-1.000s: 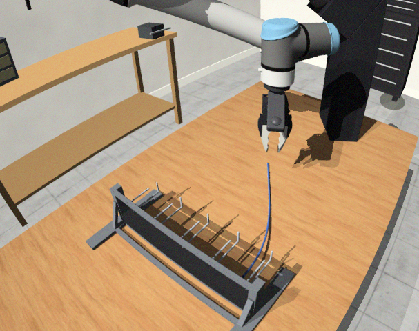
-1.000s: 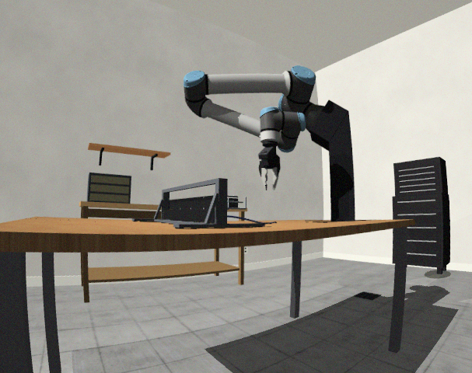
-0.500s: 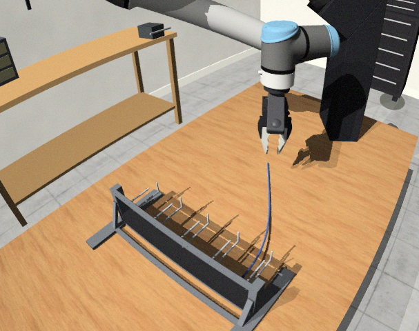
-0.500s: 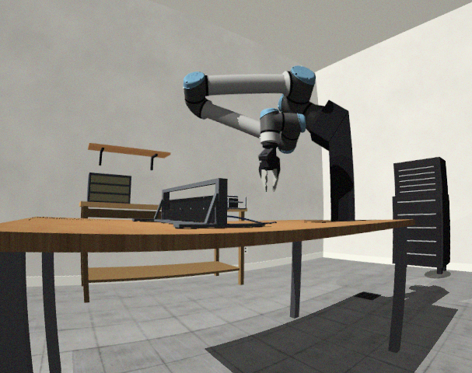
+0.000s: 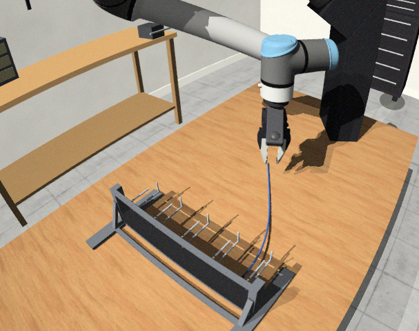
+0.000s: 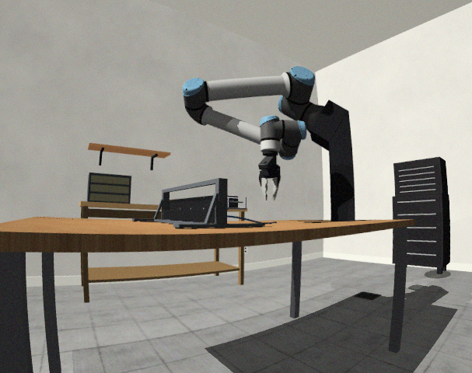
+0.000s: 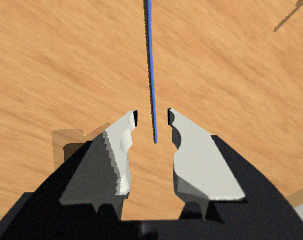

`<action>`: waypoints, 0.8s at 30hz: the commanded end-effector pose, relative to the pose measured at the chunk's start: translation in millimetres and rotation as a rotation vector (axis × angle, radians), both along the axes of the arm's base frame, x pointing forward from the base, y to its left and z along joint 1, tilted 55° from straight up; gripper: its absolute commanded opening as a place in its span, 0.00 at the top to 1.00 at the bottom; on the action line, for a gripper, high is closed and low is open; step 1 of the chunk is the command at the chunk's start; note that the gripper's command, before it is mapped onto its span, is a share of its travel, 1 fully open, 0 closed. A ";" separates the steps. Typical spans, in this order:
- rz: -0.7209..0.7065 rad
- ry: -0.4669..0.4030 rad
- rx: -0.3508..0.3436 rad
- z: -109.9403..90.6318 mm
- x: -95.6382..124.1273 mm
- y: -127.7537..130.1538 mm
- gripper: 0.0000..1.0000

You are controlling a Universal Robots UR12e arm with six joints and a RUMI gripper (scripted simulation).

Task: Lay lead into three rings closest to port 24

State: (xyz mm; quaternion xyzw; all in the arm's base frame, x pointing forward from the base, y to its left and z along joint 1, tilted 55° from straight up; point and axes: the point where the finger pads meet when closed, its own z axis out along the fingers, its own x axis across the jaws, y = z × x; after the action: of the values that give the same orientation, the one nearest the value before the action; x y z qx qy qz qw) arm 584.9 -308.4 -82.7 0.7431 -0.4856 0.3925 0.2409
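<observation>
The pincer [image 7: 152, 116] hangs well above the counter [image 5: 344, 214], pointing down, its jaws a modest way apart and gripping nothing. In the wrist view the free end of the lead [image 7: 151, 75] shows in the gap between the pale fingers, with bare wood on either side of it, so neither pad touches it. That lines the pincer up over the tip for a descent and a grasp there.

From there the blue lead [image 5: 268, 214] runs along the counter to the rack [image 5: 188, 249], bending as it nears the end on the right in the top view, where it meets the port face; the plug itself is too small to make out. It passes close to the rings [image 5: 225, 247] at that end, but whether it lies in any I cannot tell. The three rings near port 24 are at the opposite end, so all the routing looks still undone. The rack stands upright on its feet.
</observation>
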 end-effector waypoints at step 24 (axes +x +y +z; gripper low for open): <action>0.001 0.000 0.000 -50.3 30.9 -63.7 0.80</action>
State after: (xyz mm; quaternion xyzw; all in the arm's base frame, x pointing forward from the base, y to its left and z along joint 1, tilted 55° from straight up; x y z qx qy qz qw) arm 613.1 -367.3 -129.0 0.7431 -0.4856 0.3925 0.2408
